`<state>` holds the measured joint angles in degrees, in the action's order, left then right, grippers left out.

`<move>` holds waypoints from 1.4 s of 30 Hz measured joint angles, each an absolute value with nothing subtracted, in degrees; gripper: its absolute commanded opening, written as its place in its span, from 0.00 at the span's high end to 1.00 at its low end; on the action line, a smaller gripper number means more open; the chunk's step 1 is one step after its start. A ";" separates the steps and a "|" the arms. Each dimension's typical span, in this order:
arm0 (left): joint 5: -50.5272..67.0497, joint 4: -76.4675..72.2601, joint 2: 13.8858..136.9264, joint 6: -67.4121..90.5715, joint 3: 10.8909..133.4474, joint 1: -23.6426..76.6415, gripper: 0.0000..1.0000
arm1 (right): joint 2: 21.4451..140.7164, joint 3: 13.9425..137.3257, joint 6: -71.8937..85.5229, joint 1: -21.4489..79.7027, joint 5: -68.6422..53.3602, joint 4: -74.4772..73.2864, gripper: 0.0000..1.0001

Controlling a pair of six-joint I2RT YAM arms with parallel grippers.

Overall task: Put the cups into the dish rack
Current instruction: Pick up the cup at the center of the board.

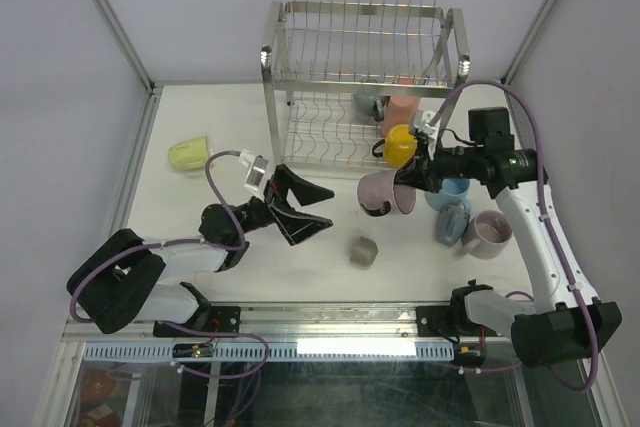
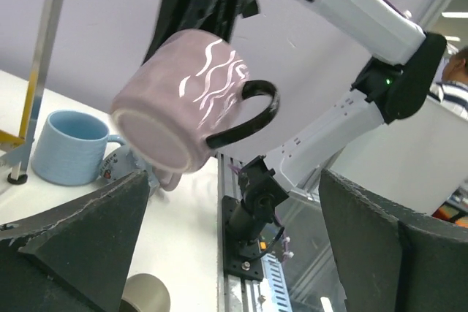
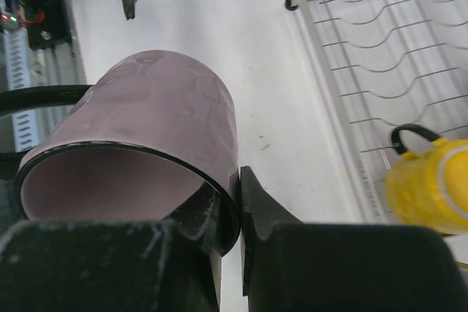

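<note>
A mauve mug [image 1: 383, 194] with a black handle and a pale wave pattern is seen held above the white table [image 1: 200, 217], just in front of the dish rack [image 1: 355, 67]. The mug is pinched at its rim by the right gripper [image 3: 238, 196], with one finger inside the mouth and the other pressed against the outer wall. It is tipped onto its side, its base turned away from the right arm. The left gripper [image 1: 328, 210] is shown spread wide and empty, high over the table and aimed at the raised mug, with its dark fingers [image 2: 80, 242] framing the left wrist view. A yellow mug [image 1: 400, 145] is seen at the front right corner of the rack's lower tier, and a pink mug [image 1: 401, 108] is seated further back on that tier. Three more mugs are grouped on the table beside the right arm: a light blue mug [image 1: 448, 190], a grey-blue mug [image 1: 452, 223] and a pale pink mug [image 1: 488, 235]. A small grey-beige mug [image 1: 362, 252] is left on the table between the two arms, and a pale green mug [image 1: 187, 155] is lying on its side well apart at the far left.
</note>
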<state>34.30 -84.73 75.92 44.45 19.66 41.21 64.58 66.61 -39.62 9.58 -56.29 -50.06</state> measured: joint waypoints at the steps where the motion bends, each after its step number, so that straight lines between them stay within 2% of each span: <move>1: 34.06 -84.73 75.83 45.69 19.57 40.69 0.01 | 64.55 68.34 -41.36 9.56 -55.53 -51.79 1.00; 10: 31.70 -84.68 76.60 54.37 16.36 37.65 0.01 | 66.81 88.97 -56.47 9.56 -47.29 -67.09 1.00; 18: 32.08 -84.58 78.54 58.02 15.18 37.65 0.01 | 67.48 92.66 -66.54 9.76 -47.31 -67.46 1.00; 33: 33.54 -84.68 72.40 53.78 10.41 37.65 0.03 | 55.27 74.67 -73.97 20.97 -47.70 -50.83 1.00; 42: 33.56 -84.77 71.26 49.12 7.86 37.65 0.03 | 54.59 66.74 -75.88 27.31 -43.79 -39.09 1.00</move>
<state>33.56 -84.77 71.26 49.12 7.86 37.65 54.59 66.74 -75.88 27.31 -43.79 -39.09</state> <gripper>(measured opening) 0.974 0.095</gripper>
